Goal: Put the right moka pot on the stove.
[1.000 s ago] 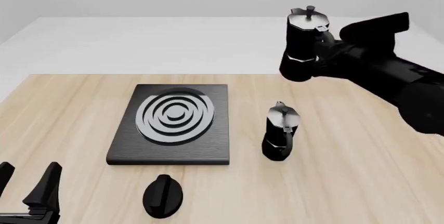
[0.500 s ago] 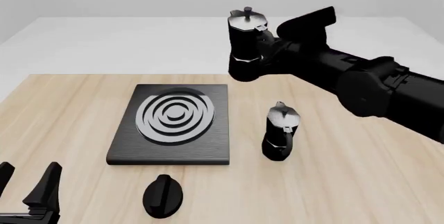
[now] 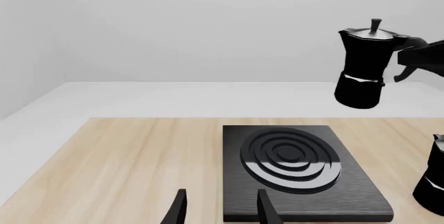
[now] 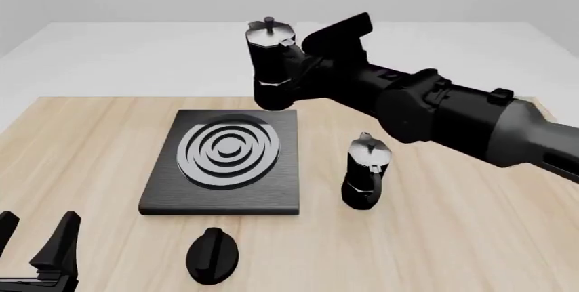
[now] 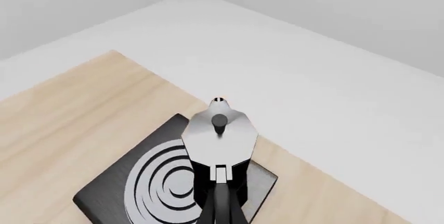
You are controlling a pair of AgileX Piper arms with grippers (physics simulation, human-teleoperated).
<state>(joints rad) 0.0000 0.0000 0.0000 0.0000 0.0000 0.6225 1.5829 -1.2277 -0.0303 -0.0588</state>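
Black stove with silver-grey concentric rings; black moka pot, silver lid; pale wood table.

A light wooden table stood on a pale grey floor, with plain grey walls behind.

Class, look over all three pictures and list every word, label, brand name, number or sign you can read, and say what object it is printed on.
None: no readable text appears in any view.
The held moka pot, the second moka pot, the stove, the knob and the table all show plain surfaces.
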